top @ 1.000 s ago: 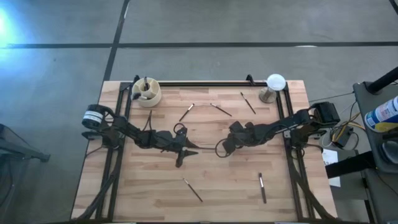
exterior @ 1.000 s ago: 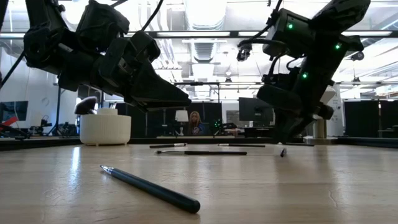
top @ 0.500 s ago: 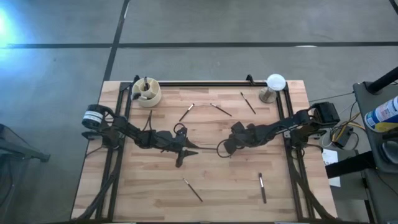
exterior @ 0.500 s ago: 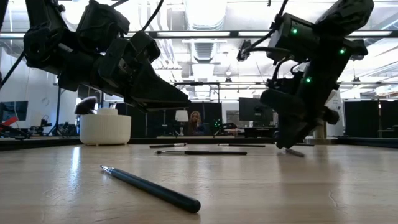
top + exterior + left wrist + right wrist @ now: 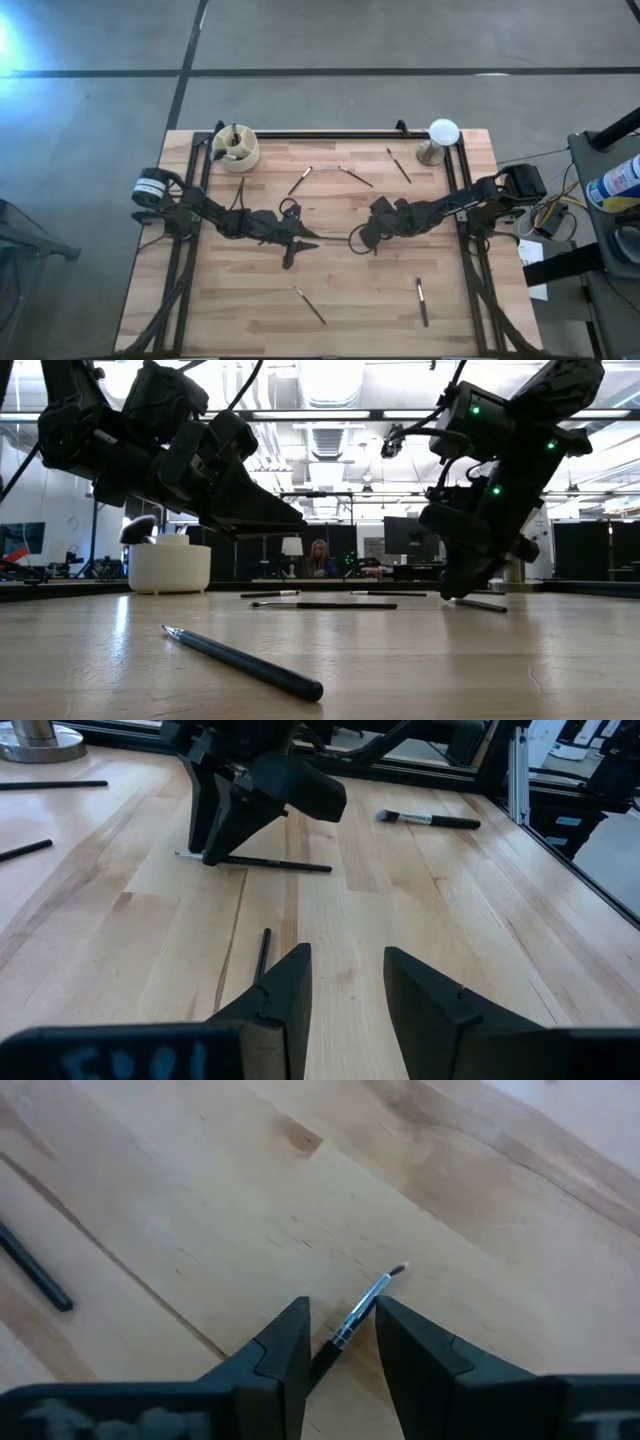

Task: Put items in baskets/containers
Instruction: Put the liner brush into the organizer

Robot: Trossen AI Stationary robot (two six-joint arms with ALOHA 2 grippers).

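Note:
The cream cup point(image 5: 237, 148) stands at the far left corner with brushes in it. Loose brushes lie far of centre point(image 5: 300, 180) point(image 5: 355, 176) point(image 5: 399, 165) and near the near edge point(image 5: 310, 305) point(image 5: 421, 302). My right gripper point(image 5: 358, 240) point(image 5: 343, 1315) is down at the table's middle, open by a narrow gap. A thin brush with a silver ferrule point(image 5: 372, 1295) point(image 5: 280, 866) lies flat on the wood, its dark handle running in between the fingers. My left gripper point(image 5: 302, 240) point(image 5: 347, 960) hovers just left of it, open by a narrow gap and empty. My right gripper points down with its fingertips at the table, one on each side of the brush's dark handle point(image 5: 335, 1342). Whether a finger touches the handle, I cannot tell.
A white dome on a metal stand point(image 5: 441, 133) is at the far right corner. Black rails point(image 5: 330, 133) run along the table's edges. Another dark brush point(image 5: 263, 952) lies on the wood beside my left fingers. Two loose brushes lie between the grippers and the near edge.
My right gripper has shifted a little downward. The brush under it showed as a short slanted stub in the low view; it now lies flat and shows longer, reaching out to one side of the fingertips. My left arm has kept still.

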